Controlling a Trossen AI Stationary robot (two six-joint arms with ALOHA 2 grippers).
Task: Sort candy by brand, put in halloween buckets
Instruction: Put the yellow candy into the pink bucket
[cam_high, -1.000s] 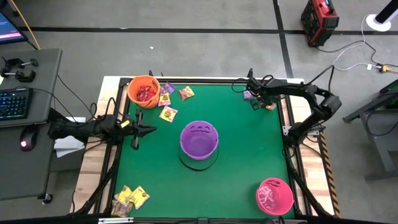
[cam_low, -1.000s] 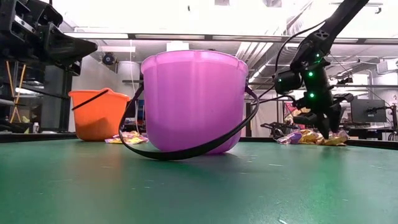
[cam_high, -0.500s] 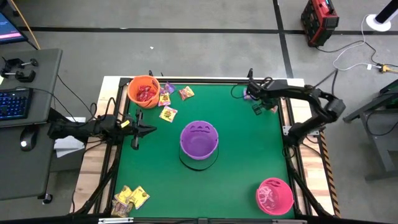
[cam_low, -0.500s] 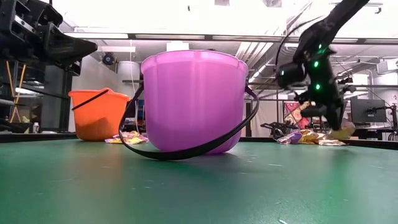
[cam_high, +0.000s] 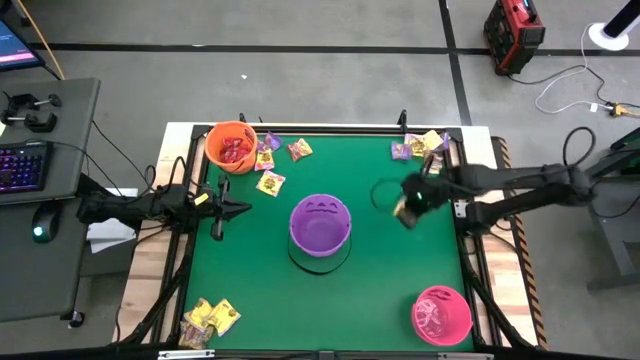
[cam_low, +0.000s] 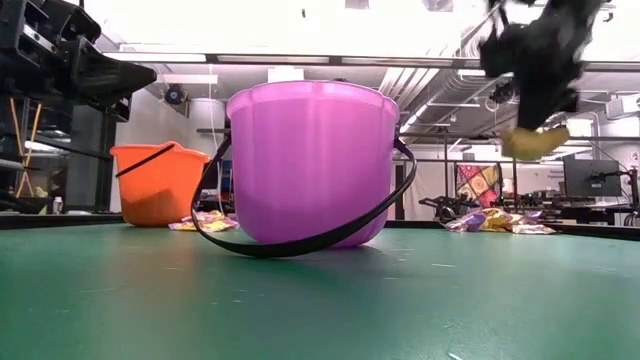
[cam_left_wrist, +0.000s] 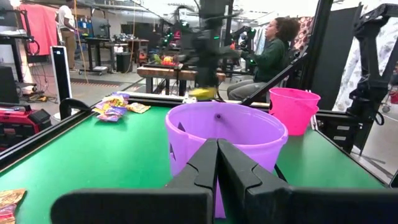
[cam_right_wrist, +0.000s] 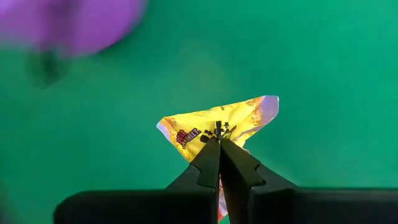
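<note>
My right gripper (cam_high: 405, 208) is shut on a yellow candy packet (cam_right_wrist: 214, 127) and hovers above the green table, to the right of the purple bucket (cam_high: 320, 225). The low view shows the packet (cam_low: 525, 140) high off the table. The orange bucket (cam_high: 231, 147) stands at the far left with red candy inside, and the pink bucket (cam_high: 441, 315) at the near right. Loose candy lies beside the orange bucket (cam_high: 272, 165), at the far right corner (cam_high: 420, 147) and at the near left corner (cam_high: 210, 318). My left gripper (cam_high: 218, 210) waits shut, left of the purple bucket. My right gripper pinches the yellow packet by one edge (cam_right_wrist: 217, 134) between its two fingers, coming from above and pointing down. The packet is lifted clear of the table and hangs crumpled below the fingertips.
The purple bucket's black handle (cam_low: 300, 240) lies down on the table on its near side. Open green table lies between the purple and pink buckets. Beyond the table a person (cam_left_wrist: 270, 53) sits among benches and equipment.
My right gripper has left the candy pile at the far right corner with a yellow packet in its fingers. It has risen well above the table and moved toward the near edge, closer to the purple bucket. The packet is now lifted clear.
</note>
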